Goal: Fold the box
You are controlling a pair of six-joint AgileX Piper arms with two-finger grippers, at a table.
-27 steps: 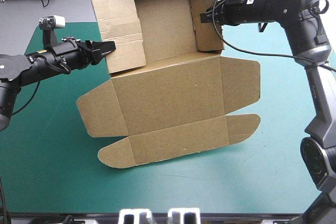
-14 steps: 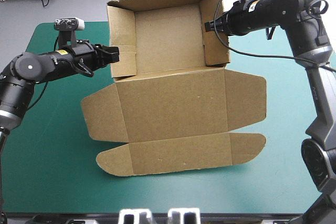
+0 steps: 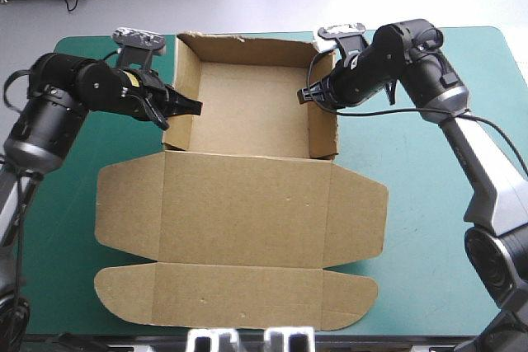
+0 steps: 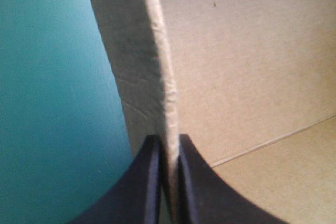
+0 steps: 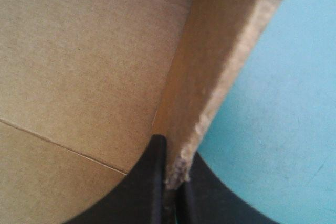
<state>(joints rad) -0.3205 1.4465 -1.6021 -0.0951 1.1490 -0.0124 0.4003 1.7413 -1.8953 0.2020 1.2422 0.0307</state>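
Both arms raised, forearms converging from opposite sides. At left, left arm [image 3: 49,113] bent at elbow, forearm angled inward; wrist tilted steeply down, left gripper [image 3: 186,106] pointing right. Its black fingers [image 4: 149,182] nearly closed, pinching left wall of box [image 3: 256,105], one finger each side. At right, right arm [image 3: 462,146] rises, bends at elbow, forearm reaching left. Fingers of right gripper [image 3: 306,95] likewise nearly closed, clamping right wall.

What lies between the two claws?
The open tray of the box, seen in the high view; the left claw grips its left wall, the right claw its right wall.
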